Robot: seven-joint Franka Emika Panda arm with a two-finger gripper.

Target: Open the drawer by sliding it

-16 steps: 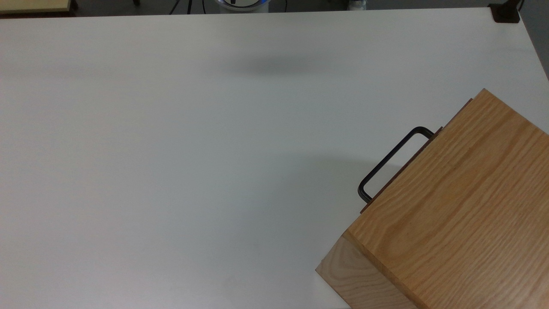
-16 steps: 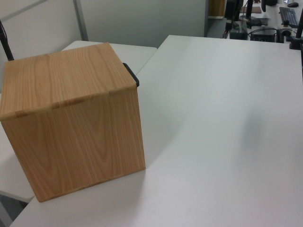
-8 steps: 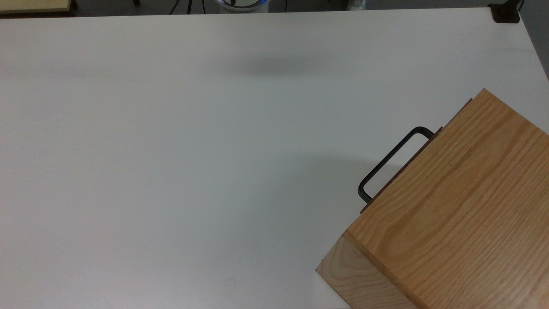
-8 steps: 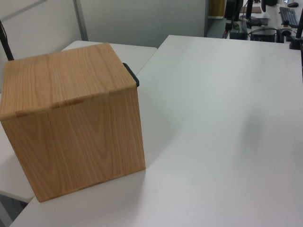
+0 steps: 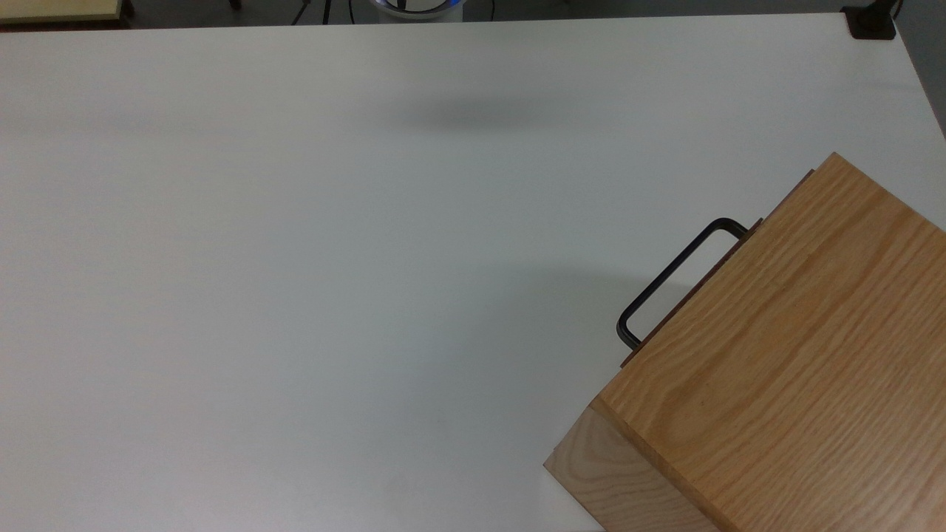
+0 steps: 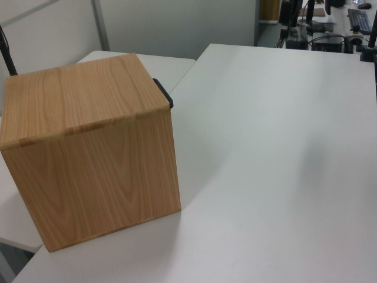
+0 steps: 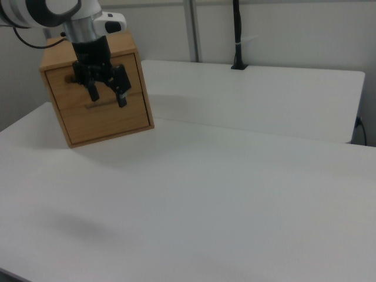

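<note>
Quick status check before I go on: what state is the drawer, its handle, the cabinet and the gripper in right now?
drawer: shut, front in line with the casing.
handle: free, nothing gripping it.
cabinet: upright on the table, at its corner.
gripper: open, hanging in front of the cabinet in the right view.

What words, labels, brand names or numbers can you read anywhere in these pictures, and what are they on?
None can be read: the wooden cabinet, its drawer, the black handle, the white table and the claw carry no legible text.
</note>
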